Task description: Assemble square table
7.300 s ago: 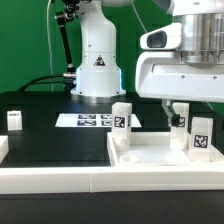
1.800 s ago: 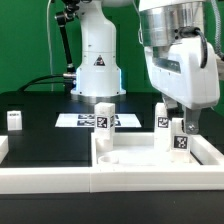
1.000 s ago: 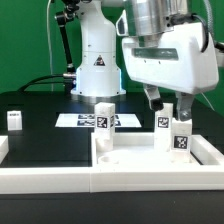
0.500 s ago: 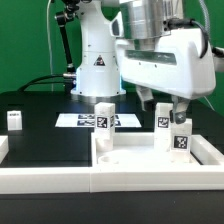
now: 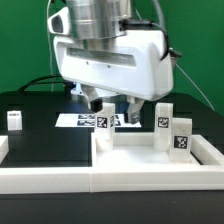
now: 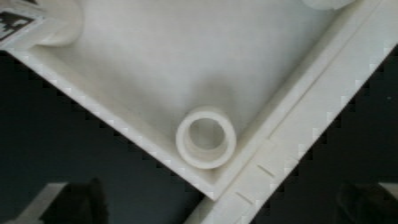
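Arm: I saw the white Franka arm's glossy plastic wrist housing fill the upper middle of the exterior view, hanging over the tray's end toward that view's left.
Table top (image 5: 150, 165): white plastic square tray, smooth and matte, with a raised rim; it lay flat on the black surface against the long white rail (image 5: 45, 178). In the wrist view I saw its inner corner with a raised round socket ring (image 6: 206, 137).
Legs: three small white blocks stood upright in the tray (image 5: 104, 127), (image 5: 160, 118), (image 5: 180, 133), each bearing a black-and-white square tag; a fourth (image 5: 14, 119) lay on its side well apart on the black surface.
Marker board (image 5: 82, 120): flat, printed tags, no readable writing.
Gripper (image 5: 110, 106): jaws spread wide, grasping nothing; I saw its dark fingers (image 5: 97, 103) on either side of the leftmost leg's top in the exterior view.
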